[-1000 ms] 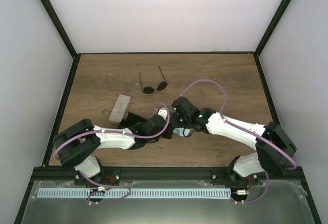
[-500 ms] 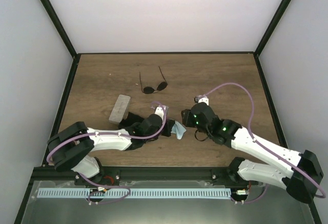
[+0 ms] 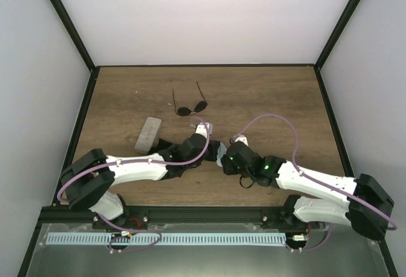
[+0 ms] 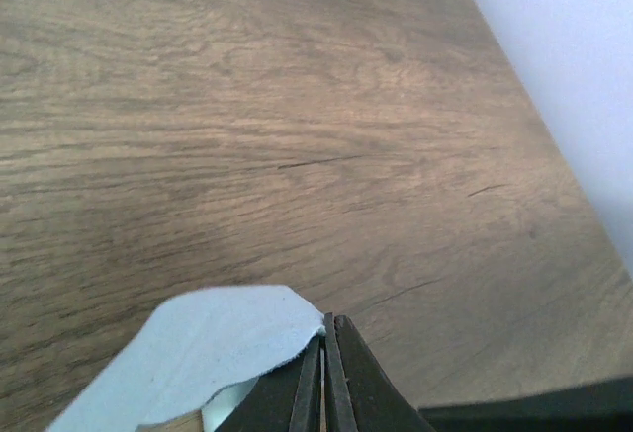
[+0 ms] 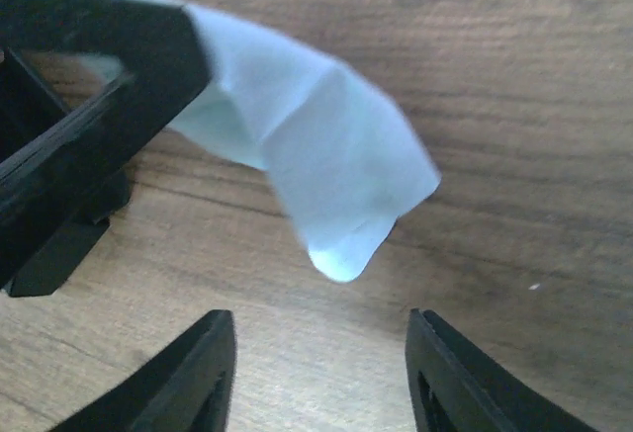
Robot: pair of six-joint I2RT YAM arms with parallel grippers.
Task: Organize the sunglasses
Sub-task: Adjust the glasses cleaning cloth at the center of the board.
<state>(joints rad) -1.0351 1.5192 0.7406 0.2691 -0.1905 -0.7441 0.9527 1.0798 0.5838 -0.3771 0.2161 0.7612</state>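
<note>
One pair of sunglasses (image 3: pixel 190 107) with thin dark frames and round dark lenses lies open on the far middle of the table, away from both grippers. A second pair is not in view. My left gripper (image 3: pixel 216 149) (image 4: pixel 324 328) is shut on a corner of a light blue cloth (image 4: pixel 213 343) and holds it just above the wood. The cloth hangs in the right wrist view (image 5: pixel 316 145). My right gripper (image 3: pixel 224 163) (image 5: pixel 321 353) is open and empty, its fingers spread just below the cloth's hanging tip.
A grey oblong case (image 3: pixel 148 134) lies at the left of the middle. A black case (image 3: pixel 166 148) sits partly under the left arm. The table (image 3: pixel 273 99) has dark posts and white walls on three sides.
The right arm pulled back to the right, then came back left up to the hanging cloth. The left gripper lifted the cloth slightly and shifted away from me. The sunglasses have not moved.
</note>
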